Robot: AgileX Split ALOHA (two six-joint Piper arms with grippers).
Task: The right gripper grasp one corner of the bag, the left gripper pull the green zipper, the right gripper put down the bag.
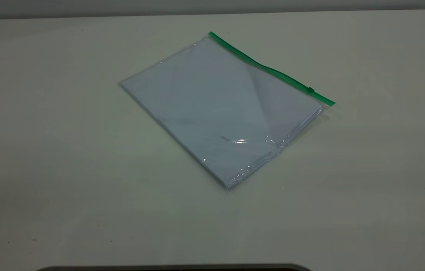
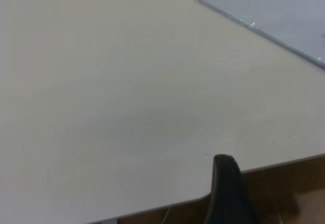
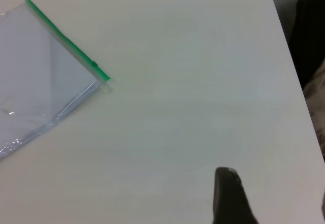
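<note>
The bag (image 1: 220, 109) lies flat on the worktop (image 1: 46, 150), turned at an angle so that one corner points toward the near edge in the exterior view. We see white paper sheets through its clear plastic, with glints of light along the wrinkled lower edges. The green zipper (image 1: 272, 71) runs along the long edge on the far right side, and its small darker slider tab (image 1: 310, 90) sits close to the right-hand end of that strip.

Neither arm shows in the exterior view. In the left wrist view we find one dark finger of the left gripper (image 2: 228, 193) over the worktop's edge, well apart from the bag, of which only a corner (image 2: 274, 10) appears. In the right wrist view we find one dark finger of the right gripper (image 3: 231, 198) above bare worktop, well apart from the bag's zipper corner (image 3: 104, 76), where the slider tab sits just short of the strip's end. The jaws of both grippers are apart, though only one finger shows in each view. Nothing is held by either.
</note>
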